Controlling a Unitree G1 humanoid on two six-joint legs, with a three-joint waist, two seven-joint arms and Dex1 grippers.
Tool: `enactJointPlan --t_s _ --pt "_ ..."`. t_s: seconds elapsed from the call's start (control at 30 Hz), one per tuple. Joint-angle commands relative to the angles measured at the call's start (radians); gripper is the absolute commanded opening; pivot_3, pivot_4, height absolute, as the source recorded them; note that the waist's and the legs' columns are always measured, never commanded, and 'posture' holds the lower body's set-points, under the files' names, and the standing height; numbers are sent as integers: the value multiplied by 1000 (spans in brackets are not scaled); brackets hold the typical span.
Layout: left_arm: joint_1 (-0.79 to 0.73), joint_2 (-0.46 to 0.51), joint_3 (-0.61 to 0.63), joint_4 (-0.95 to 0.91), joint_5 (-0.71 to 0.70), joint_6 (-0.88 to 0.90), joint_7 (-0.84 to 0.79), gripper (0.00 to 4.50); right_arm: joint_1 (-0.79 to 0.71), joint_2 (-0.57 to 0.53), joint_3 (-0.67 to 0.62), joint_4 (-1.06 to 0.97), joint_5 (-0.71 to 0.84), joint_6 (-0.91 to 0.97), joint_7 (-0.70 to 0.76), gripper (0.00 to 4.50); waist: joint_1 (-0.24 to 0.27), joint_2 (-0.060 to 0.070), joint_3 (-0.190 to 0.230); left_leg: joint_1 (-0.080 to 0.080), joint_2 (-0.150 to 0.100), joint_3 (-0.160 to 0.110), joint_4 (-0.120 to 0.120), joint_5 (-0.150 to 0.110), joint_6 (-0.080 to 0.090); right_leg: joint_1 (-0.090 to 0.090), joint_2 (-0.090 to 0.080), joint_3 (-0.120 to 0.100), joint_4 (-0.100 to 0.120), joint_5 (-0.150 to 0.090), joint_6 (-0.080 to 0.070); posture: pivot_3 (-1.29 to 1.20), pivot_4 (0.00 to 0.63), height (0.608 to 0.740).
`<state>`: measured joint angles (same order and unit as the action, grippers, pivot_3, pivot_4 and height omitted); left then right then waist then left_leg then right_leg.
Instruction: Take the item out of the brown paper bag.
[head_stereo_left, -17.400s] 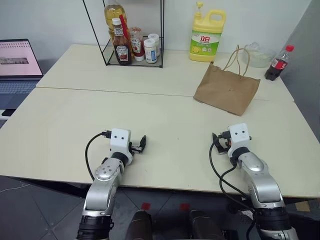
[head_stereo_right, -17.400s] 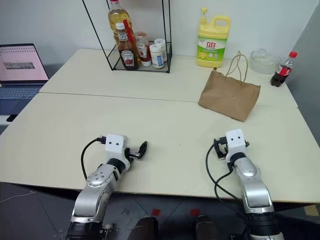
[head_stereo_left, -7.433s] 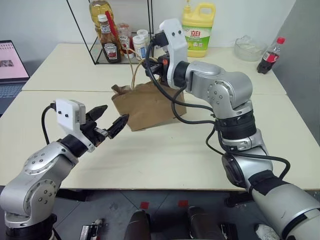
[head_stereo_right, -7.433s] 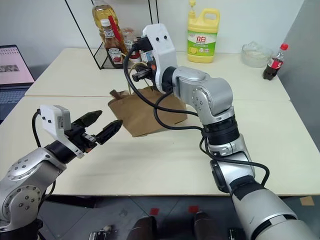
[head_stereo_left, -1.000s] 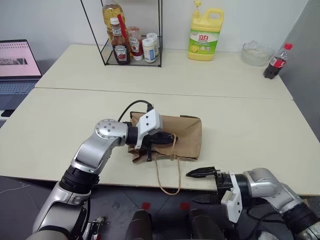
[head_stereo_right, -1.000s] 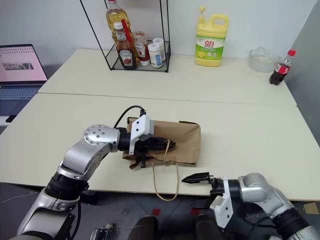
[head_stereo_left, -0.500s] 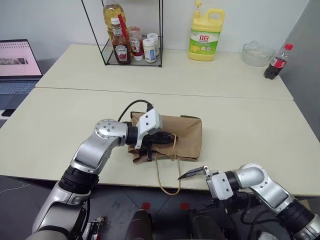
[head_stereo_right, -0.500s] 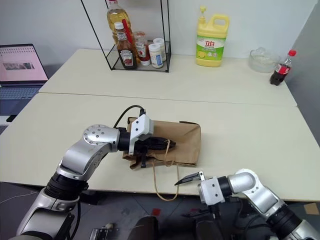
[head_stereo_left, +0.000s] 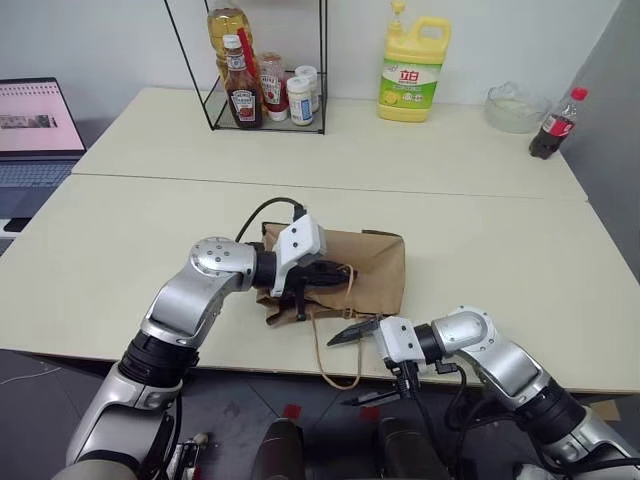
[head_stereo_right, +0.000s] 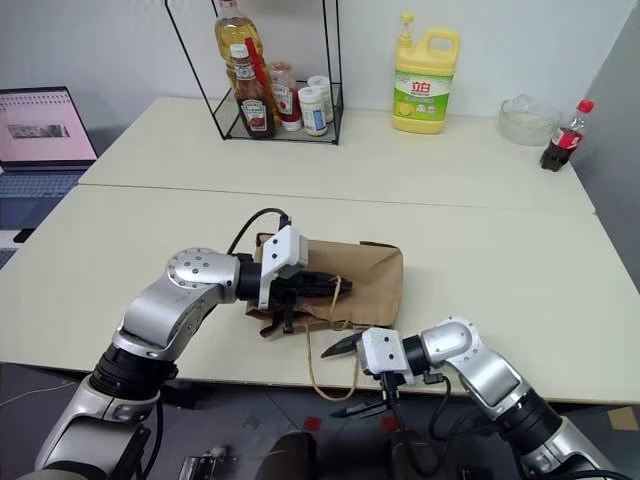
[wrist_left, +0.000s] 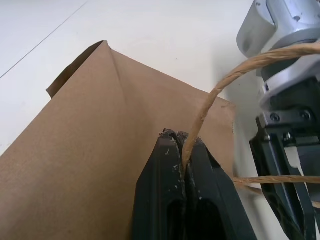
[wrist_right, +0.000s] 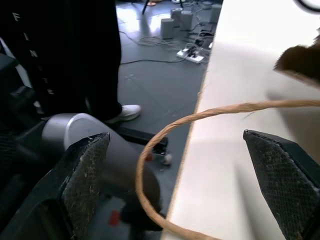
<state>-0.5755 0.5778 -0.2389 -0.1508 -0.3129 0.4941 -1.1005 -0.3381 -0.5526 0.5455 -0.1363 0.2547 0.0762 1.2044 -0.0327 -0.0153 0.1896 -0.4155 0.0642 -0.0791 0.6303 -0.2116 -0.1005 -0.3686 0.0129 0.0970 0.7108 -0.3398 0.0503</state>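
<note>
We cannot see the item; the bag (head_stereo_left: 350, 270) lies flat on its side near the front edge of the worktop (head_stereo_left: 120, 230), its mouth turned toward that edge, and nothing of its contents shows. One twine handle (head_stereo_left: 335, 355) hangs over the edge in a long loop.

Our left gripper (head_stereo_left: 335, 277) rests on the bag, its fingers pressed shut on the other handle's twine (wrist_left: 200, 120), which runs up out of the closed tips in the left wrist view. Our right gripper (head_stereo_left: 355, 365) sits at the front edge just beside the hanging loop, fingers spread as wide as they go, one above the worktop edge and one below, holding nothing. In the right wrist view the loop (wrist_right: 150, 165) curves between the two fingers.

At the back, a wire rack (head_stereo_left: 265, 70) holds sauce bottles and jars; a yellow jug (head_stereo_left: 413, 65), a clear bowl (head_stereo_left: 510, 108) and a cola bottle (head_stereo_left: 556, 123) stand along the far side, and a laptop (head_stereo_left: 35, 125) sits to the left.

Compared with a second ago, the right gripper has come in from the right toward the loop and rolled over; the left gripper and bag have not moved.
</note>
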Motion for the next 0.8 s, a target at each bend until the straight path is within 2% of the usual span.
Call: enactJointPlan --t_s 0.03,0.23,0.27,0.37,0.67,0.7,0.8 --pt "-24 -9 25 -22 -18 -8 7 25 -18 6 15 -22 -5 44 41 4500 0 0 0 0 0 0 0 0 0 0 0 0 0 0 0 0 150 740" --pt "-31 -20 31 -8 -11 -16 13 25 -22 -7 27 -5 -5 107 98 4500 0 0 0 0 0 0 0 0 0 0 0 0 0 0 0 0 150 740" --pt "-31 -20 31 -5 -9 -20 12 5 -20 -5 22 5 -8 96 101 4320 0 0 0 0 0 0 0 0 0 0 0 0 0 0 0 0 150 740" --pt "-31 -22 32 -1 -9 -23 12 0 -16 -5 2 25 -8 75 107 3549 0 0 0 0 0 0 0 0 0 0 0 0 0 0 0 0 150 740" --pt "-33 -26 30 18 -5 -42 15 0 -6 -28 -23 42 -13 42 135 205 0 0 0 0 0 0 0 0 0 0 0 0 0 0 0 0 150 740" --pt "-35 -27 30 22 -4 -46 15 0 -5 -30 -24 48 -14 38 138 28 0 0 0 0 0 0 0 0 0 0 0 0 0 0 0 0 150 740" --pt "-46 -31 30 40 1 -58 14 0 -17 -32 -34 70 -12 41 151 28 0 0 0 0 0 0 0 0 0 0 0 0 0 0 0 0 150 740"
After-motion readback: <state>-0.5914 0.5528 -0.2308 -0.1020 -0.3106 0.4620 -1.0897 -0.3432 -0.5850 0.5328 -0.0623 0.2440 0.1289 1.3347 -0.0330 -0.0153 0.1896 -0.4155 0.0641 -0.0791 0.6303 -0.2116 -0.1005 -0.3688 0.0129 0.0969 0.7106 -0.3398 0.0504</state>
